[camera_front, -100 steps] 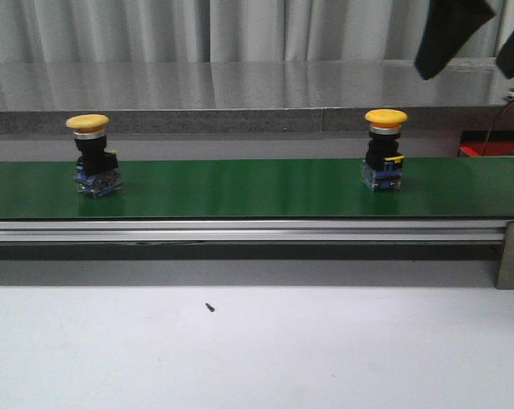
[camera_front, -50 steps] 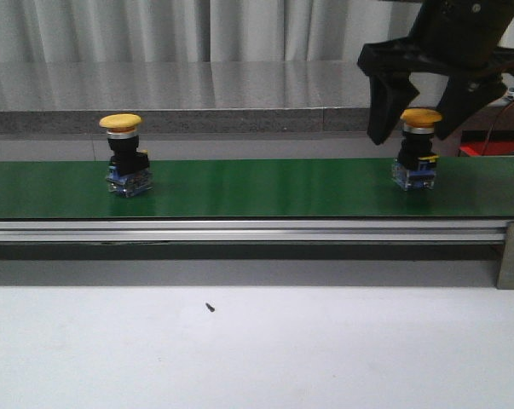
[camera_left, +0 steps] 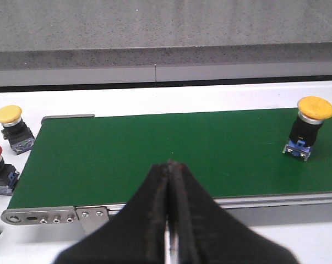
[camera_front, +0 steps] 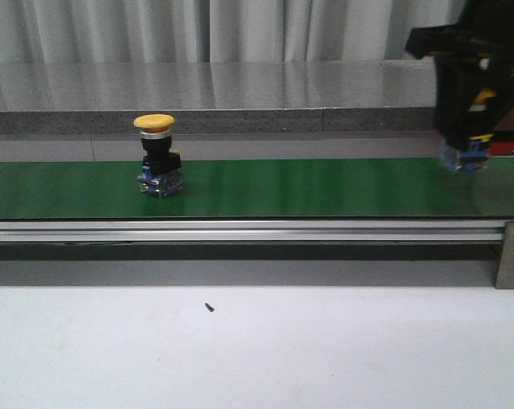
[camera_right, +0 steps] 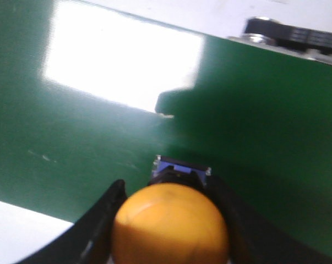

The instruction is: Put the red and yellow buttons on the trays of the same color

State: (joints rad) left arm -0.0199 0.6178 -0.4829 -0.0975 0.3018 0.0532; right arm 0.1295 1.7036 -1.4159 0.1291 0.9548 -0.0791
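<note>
The right gripper (camera_right: 168,231) clamps a domed yellow button (camera_right: 170,224) over the smooth green belt (camera_front: 325,187); the left gripper (camera_left: 168,212) is pressed closed, empty.

A factory-style test bench: a long green conveyor belt (camera_front: 265,187) on an aluminium rail (camera_front: 239,230) carries industrial push buttons (camera_front: 158,167), set on a white table (camera_front: 257,349) before a brushed steel backdrop (camera_front: 239,85) and grey curtains (camera_front: 197,30).
</note>
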